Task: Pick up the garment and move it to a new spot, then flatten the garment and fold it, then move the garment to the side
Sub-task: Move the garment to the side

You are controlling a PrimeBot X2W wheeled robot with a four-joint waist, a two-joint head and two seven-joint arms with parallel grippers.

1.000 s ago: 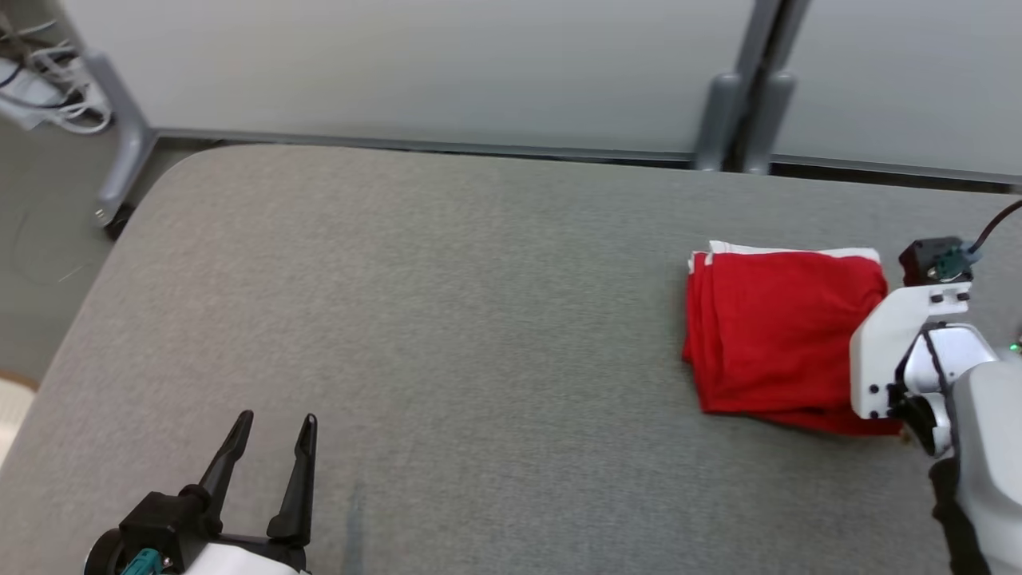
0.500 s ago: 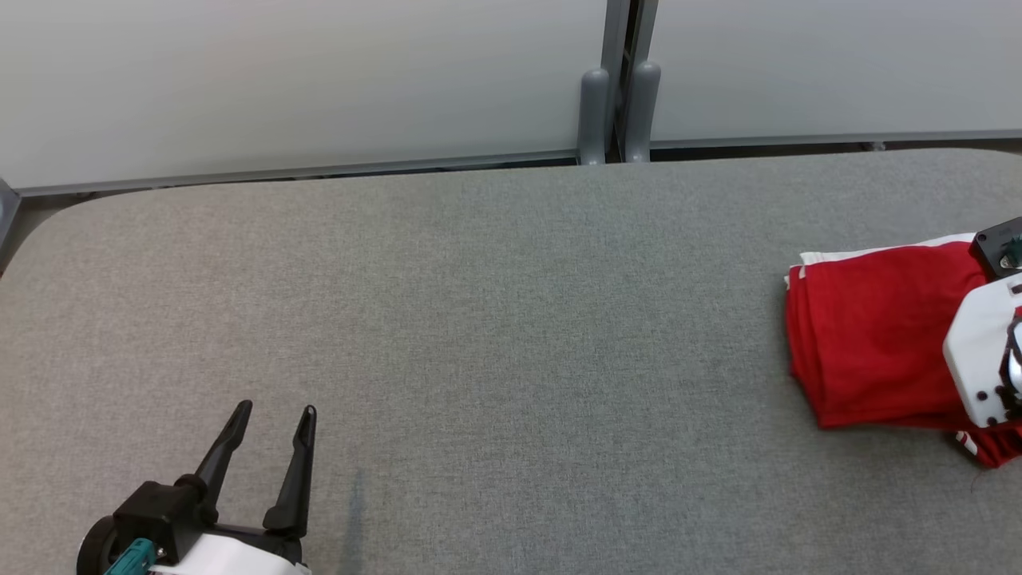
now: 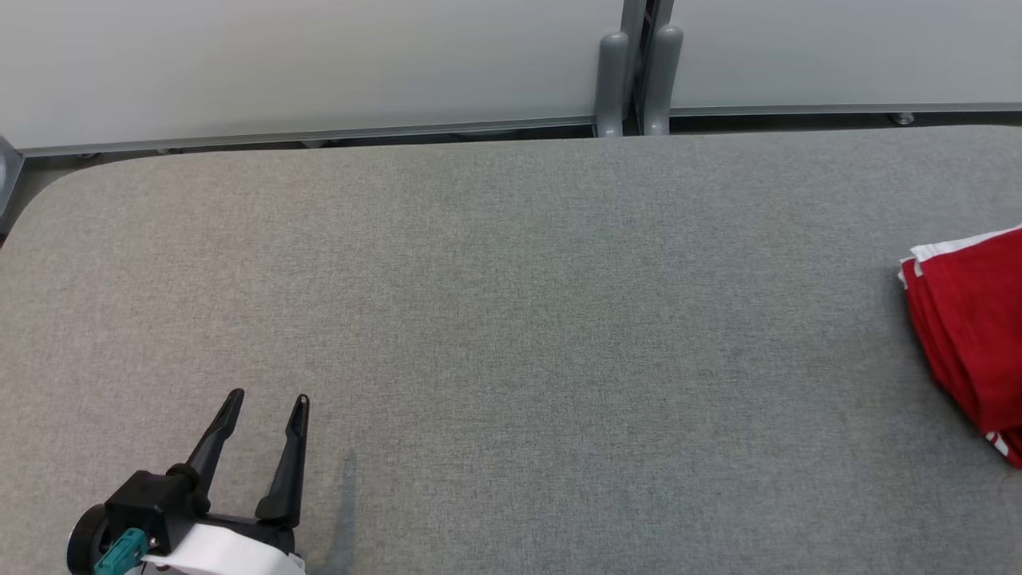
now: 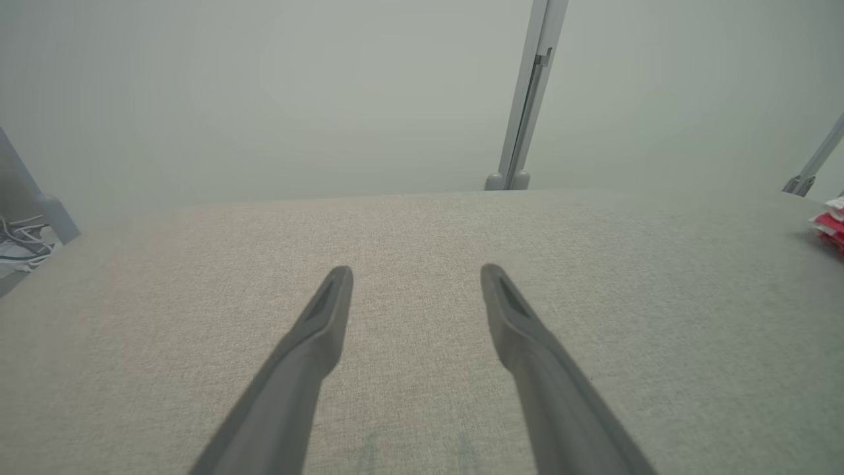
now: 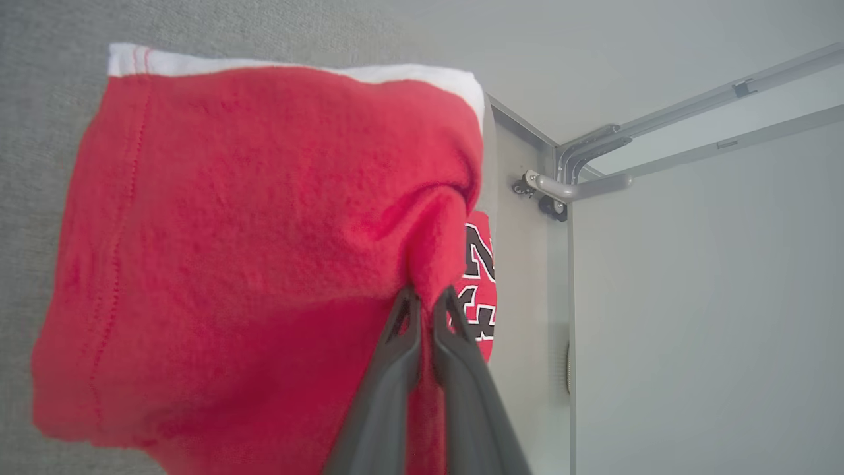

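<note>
To shift folded garment [image 5: 250, 218] aside on bench [image 3: 511, 319], pinches its edge in right claw [image 5: 425, 300], left claw [image 3: 269, 396] spread wide, empty.

Illegible black-and-white lettering [image 5: 476, 264] on garment [image 5: 264, 198]

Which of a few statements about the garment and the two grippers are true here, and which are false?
1. The right gripper is shut on the red garment. True.
2. The left gripper holds a garment corner. False: it is open and empty.
3. The garment is spread out in one layer. False: it is folded, with layers showing at its edge.
4. In the head view the garment is on the right side of the grey table. True.
</note>
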